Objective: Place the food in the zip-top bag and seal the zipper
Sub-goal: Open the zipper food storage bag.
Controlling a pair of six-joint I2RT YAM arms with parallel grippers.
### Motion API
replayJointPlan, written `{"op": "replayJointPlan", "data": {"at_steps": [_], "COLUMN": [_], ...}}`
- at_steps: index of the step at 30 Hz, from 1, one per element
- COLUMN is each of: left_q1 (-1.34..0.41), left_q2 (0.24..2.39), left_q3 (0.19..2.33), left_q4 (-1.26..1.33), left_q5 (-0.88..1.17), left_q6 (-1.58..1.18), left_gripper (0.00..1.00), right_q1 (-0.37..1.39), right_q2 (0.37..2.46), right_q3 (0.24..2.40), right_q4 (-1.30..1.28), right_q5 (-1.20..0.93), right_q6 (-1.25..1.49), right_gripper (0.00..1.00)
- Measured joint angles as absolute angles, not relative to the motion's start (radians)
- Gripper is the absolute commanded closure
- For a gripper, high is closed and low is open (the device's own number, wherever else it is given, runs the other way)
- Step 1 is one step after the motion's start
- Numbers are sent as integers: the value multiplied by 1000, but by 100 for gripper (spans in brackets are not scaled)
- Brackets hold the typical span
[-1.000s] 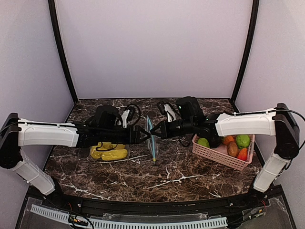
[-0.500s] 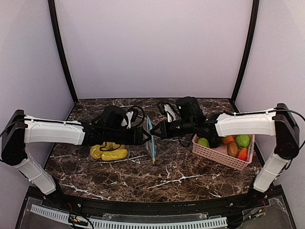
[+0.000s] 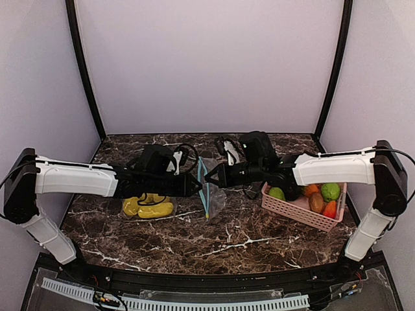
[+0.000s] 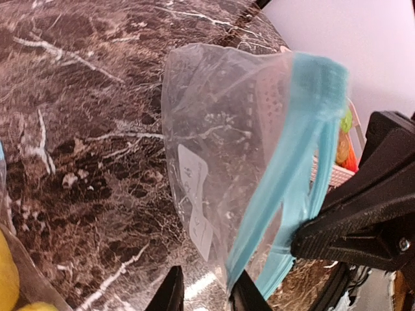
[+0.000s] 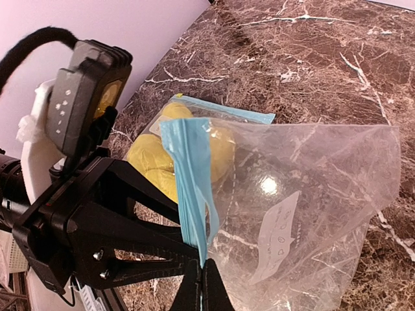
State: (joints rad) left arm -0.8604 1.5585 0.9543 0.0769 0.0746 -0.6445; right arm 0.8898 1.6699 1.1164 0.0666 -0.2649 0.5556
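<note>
Over one dark, white-veined marble bench (image 3: 227, 246), two arms meet at a single clear zip-top bag (image 4: 214, 142).
Nearest, on the left, a second bag (image 5: 227, 111) of crinkled film lies on the bench with glossy yellow pieces (image 3: 155, 209) inside, two or three, the count unclear. On the right, one pink slatted basket (image 3: 298, 215) carries five rounded pieces of food (image 3: 316, 202): two green, one orange, one brown, one red. Just beyond, mid-bench, the zip-top bag shows thin wrinkled film, one blue zipper strip and one white label on its side. The right fingers (image 5: 193, 295) are pressed together on that strip. The left fingers (image 4: 174, 288) stand a narrow gap apart, one blue lip running down between them. Plain pale walls close the back.
</note>
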Motion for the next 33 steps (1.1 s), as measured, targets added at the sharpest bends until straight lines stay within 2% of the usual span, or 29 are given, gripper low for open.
{"op": "replayJointPlan", "data": {"at_steps": [2,6,18,24,25,26,28,30,33], "left_q1": [-861,-862,-862,-868,-868,-868,-868,-868,-868], "left_q2": [1562,1563,1468,1450,1450,1450,1450,1453,1464], "left_q3": [954,954,966,986,987,989,999,1015,1039], "left_q4": [89,89,-135,-185,-189,-196,-218,-242,-264], "left_q5": [78,41,-201,-212,-205,-198,-184,-176,-171], "left_q6": [-649,-642,-552,-490,-484,-477,-473,-473,-474], "left_gripper": [91,99,99,99,99,99,99,99,99], "right_q1": [890,894,901,911,911,911,911,910,910], "right_q2": [1670,1670,1668,1671,1674,1678,1684,1685,1673], "right_q3": [1116,1116,1133,1150,1153,1156,1156,1155,1147], "right_q4": [66,52,-82,-104,-104,-104,-102,-99,-81], "right_q5": [-255,-219,2,25,23,20,7,-19,-58], "right_q6": [555,552,548,564,564,565,565,553,523], "right_gripper": [100,100,100,100,92,75,58,46,34]}}
